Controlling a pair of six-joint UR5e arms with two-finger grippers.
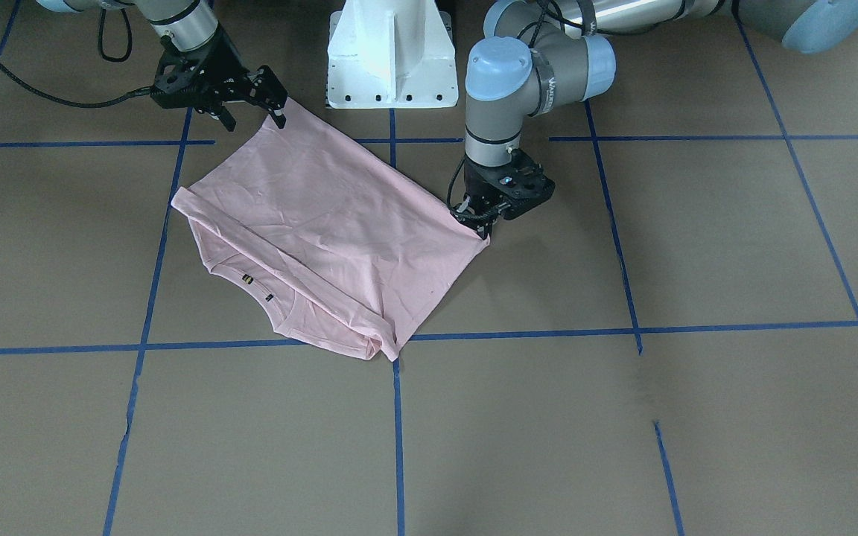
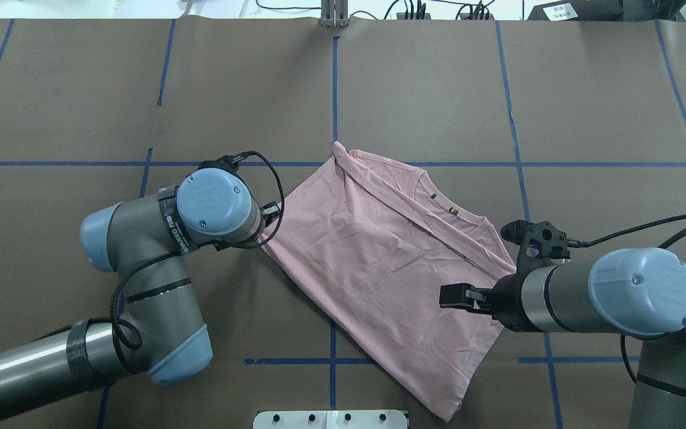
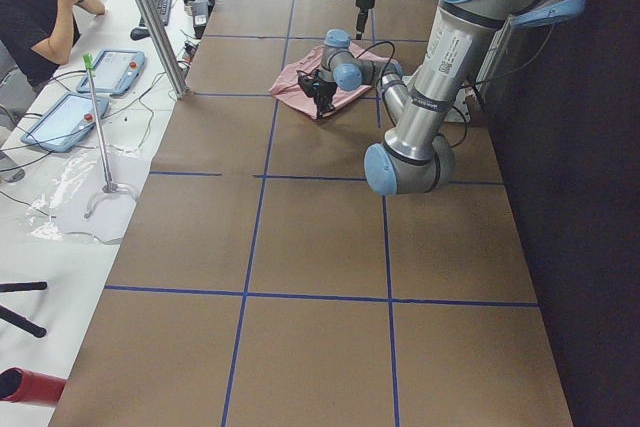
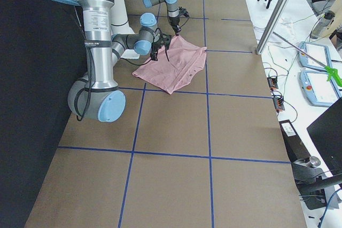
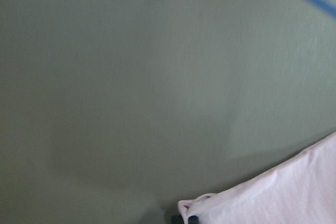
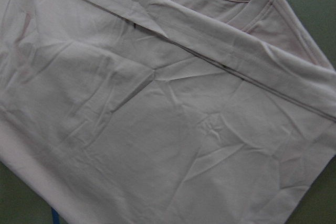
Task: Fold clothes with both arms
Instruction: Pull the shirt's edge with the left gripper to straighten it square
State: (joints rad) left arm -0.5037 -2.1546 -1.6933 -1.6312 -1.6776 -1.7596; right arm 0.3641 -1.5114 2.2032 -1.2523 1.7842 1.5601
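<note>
Folding looked part-done: right tool (image 1: 250,117) hung empty, jaws wide, at T-shirt's (image 1: 325,223) robot-side corner; left tool (image 1: 478,222) seemed pinched shut on neighbouring corner. T-shirt lay flat on worktop (image 1: 697,246), collar end farthest. Next, prob.: right tool moves away empty, left tool releases its corner.

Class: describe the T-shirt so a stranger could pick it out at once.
Find the brown table crossed by blue tape lines. Near its white pedestal lies the T-shirt, folded over itself. It is the only soft, pale pink thing on the table.
</note>
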